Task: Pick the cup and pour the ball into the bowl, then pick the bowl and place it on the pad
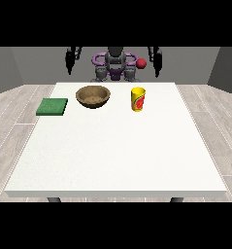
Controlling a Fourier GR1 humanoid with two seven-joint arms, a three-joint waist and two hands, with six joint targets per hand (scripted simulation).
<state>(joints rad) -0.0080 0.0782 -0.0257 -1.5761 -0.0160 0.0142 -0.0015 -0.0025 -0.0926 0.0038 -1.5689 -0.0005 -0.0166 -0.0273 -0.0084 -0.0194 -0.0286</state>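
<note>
**free room and obstacles on the table**

obstacles: green pad (52, 107) at the table's (117, 155) left edge; brown bowl (93, 96) near the far edge, apart from the pad; upright yellow cup (138, 99) to the bowl's right, with bare table between them. free room: the whole near part of the table, the strip right of the cup, the gaps between the three items.
</note>
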